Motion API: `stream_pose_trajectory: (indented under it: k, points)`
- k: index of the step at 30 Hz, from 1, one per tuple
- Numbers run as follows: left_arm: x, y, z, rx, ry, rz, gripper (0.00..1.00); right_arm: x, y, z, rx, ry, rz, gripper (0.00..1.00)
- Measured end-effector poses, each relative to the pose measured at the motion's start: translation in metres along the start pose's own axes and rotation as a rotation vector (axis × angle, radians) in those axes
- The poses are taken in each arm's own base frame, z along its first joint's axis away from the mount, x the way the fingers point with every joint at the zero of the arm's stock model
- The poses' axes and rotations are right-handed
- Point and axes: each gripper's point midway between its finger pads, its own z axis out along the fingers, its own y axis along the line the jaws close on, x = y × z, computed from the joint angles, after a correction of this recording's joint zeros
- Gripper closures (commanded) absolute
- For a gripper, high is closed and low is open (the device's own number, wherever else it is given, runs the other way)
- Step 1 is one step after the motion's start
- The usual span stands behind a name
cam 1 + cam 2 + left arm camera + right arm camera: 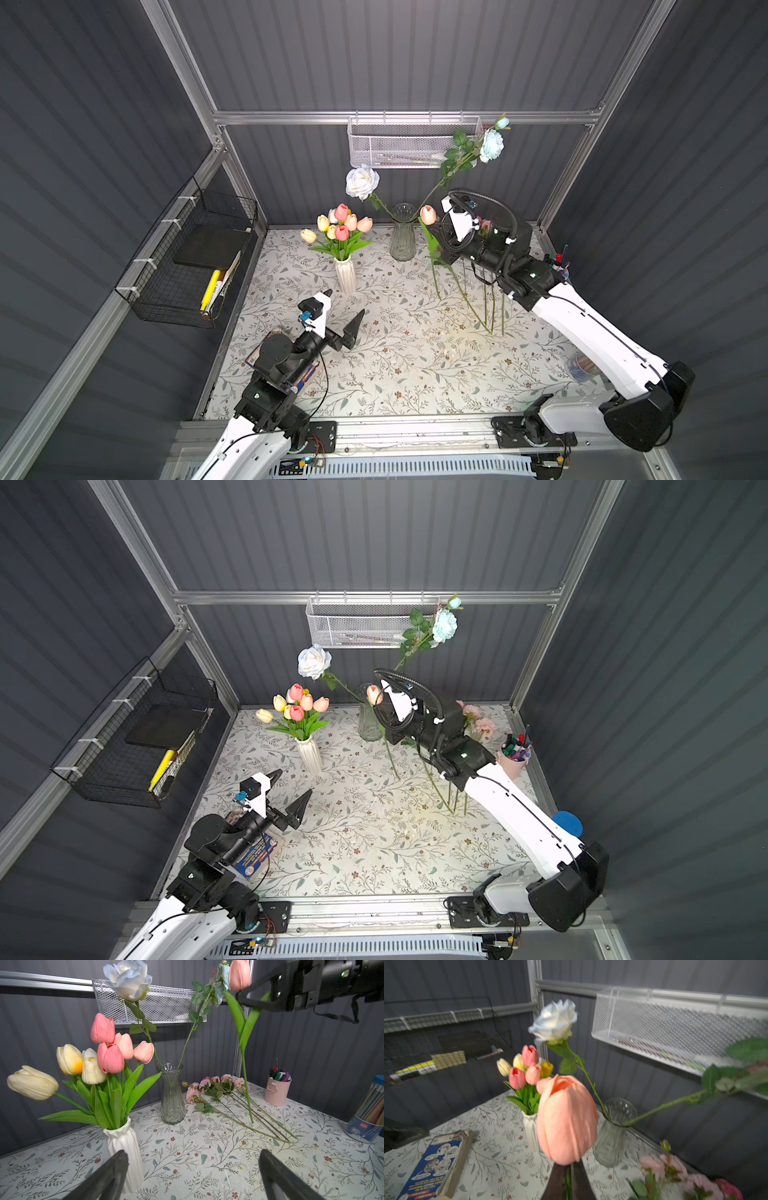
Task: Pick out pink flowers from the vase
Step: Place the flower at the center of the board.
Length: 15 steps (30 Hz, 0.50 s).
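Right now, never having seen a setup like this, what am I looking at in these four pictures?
Two robot arms, the left arm and the right arm, stand at the edge of a flowered table. Two pictures come from a camera pair overhead, looking down on everything. The other two come from a small camera on each arm's wrist, looking along its jaws. On the table stand a glass vase, holding a white rose and a blue rose, and a white vase of pink, yellow and cream tulips. Several pink flowers lie beside the glass vase, near a pot of pens. The right jaws are shut on the stem of a pink tulip, held upright beside the glass vase. The left jaws are wide open and empty.
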Motion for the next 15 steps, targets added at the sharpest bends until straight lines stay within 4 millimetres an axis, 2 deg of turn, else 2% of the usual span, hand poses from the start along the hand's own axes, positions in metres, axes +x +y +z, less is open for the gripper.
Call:
stream_pose_trajectory:
  k: [6, 15]
  points:
    - [0.001, -0.001, 0.001, 0.007, 0.004, -0.001, 0.01, 0.087, -0.026, 0.024, 0.067, 0.270, 0.150, 1.00]
    - [0.003, -0.002, 0.002, 0.014, 0.011, -0.002, 0.01, 0.211, -0.043, 0.063, 0.157, 0.564, 0.505, 1.00]
